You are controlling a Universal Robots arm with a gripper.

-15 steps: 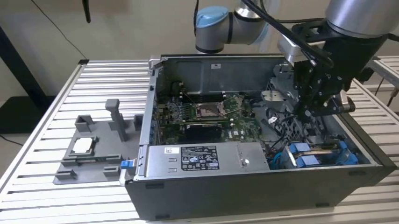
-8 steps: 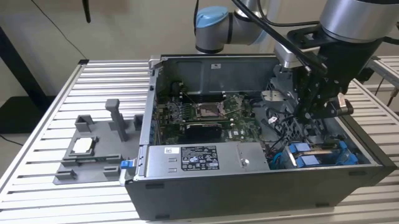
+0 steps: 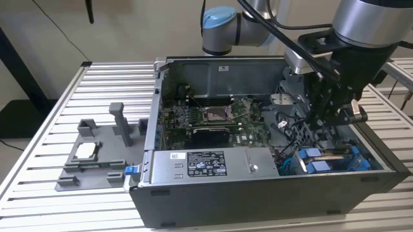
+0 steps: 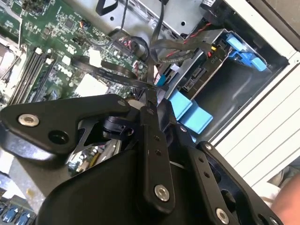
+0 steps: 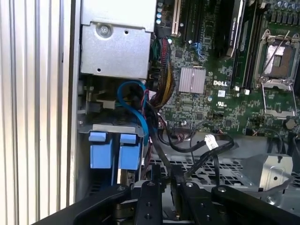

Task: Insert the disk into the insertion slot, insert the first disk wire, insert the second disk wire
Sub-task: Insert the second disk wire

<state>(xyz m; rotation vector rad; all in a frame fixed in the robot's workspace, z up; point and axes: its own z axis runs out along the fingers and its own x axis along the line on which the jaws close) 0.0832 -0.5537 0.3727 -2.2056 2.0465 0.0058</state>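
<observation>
- Blue plastic carrier tabs mark the disk [image 3: 329, 159], seated in its slot at the case's [image 3: 271, 198] lower right in the exterior view.
- Black metal pincer [image 3: 329, 118] hangs just above it, fingers part open around a thin black wire [image 4: 112, 70].
- Ribbed aluminium table [image 3: 38, 154] carries the case.

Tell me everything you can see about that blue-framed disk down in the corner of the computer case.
The disk sits low in the open case's front corner, at the exterior view's right, beside the grey power-supply box. Its bright blue plastic carrier shows as two tabs side by side, with a grey metal edge between blue ends. Dark cables run close by; whether any is plugged in cannot be told. The gripper hangs above, not touching it.
</observation>
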